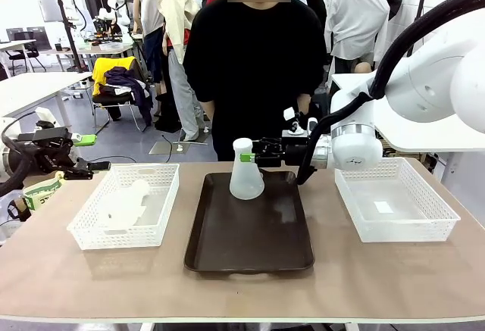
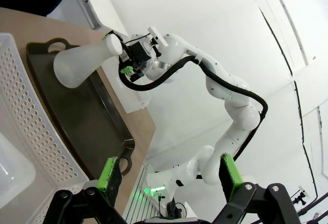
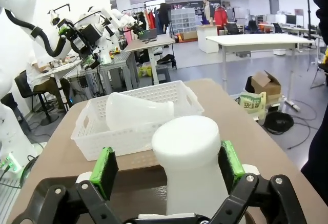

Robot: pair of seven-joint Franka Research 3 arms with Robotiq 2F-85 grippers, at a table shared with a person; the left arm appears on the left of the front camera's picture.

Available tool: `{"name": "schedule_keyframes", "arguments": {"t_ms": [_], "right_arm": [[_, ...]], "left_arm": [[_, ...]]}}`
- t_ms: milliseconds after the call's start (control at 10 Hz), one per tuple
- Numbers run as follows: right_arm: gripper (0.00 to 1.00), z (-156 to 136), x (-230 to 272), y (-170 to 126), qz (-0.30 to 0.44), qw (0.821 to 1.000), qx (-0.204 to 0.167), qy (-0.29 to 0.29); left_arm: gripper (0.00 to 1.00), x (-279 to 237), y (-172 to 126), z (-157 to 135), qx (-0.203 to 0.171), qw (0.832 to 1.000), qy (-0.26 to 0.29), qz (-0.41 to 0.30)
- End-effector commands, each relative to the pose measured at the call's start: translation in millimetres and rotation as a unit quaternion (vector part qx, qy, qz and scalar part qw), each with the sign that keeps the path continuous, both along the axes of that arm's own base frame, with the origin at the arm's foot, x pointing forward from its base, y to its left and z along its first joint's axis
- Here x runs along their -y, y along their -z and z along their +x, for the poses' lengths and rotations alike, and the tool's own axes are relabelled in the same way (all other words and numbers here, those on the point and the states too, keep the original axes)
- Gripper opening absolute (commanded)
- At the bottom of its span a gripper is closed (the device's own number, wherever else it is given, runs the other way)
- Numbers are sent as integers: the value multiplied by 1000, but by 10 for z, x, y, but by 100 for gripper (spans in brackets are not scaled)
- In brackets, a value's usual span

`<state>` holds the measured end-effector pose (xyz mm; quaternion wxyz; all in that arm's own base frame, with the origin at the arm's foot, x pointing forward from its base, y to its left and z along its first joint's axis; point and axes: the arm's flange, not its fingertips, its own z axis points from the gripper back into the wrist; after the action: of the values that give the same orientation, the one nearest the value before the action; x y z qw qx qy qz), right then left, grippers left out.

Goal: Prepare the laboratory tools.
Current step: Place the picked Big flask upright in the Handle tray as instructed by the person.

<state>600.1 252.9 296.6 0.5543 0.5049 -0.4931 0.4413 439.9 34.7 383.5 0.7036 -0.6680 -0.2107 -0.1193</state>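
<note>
A frosted flask (image 1: 125, 204) is lying on its side in the left white basket (image 1: 83, 232), neck pointing toward the far side, while the left gripper (image 1: 92, 153) is hovering beside that basket, jaws spread and empty. Farther back on the dark tray (image 1: 250, 249), the second flask (image 1: 246, 181) is standing upright, neck pointing up, and the right gripper (image 3: 167, 168) is flanking that neck with pads parted, not clamping; a person (image 1: 250, 66) is standing beyond.
</note>
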Motion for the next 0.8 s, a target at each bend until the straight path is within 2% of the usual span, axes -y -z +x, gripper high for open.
{"name": "schedule_keyframes", "arguments": {"t_ms": [0,300,500,600,700], "right_arm": [[100,-52,43,-75,1,1000,-26,4],[100,-116,90,-123,-27,999,-41,-5],[100,-158,141,-166,-60,997,-50,10],[100,-77,102,-97,-17,999,-30,0],[100,-77,102,-97,-17,999,-30,0]], "left_arm": [[100,-11,0,-5,9,1000,-1,0],[100,-11,0,-5,9,1000,-1,0],[100,-11,0,-5,9,1000,-1,0],[100,-11,0,-5,9,1000,-1,0],[100,-11,0,-5,9,1000,-1,0]]}}
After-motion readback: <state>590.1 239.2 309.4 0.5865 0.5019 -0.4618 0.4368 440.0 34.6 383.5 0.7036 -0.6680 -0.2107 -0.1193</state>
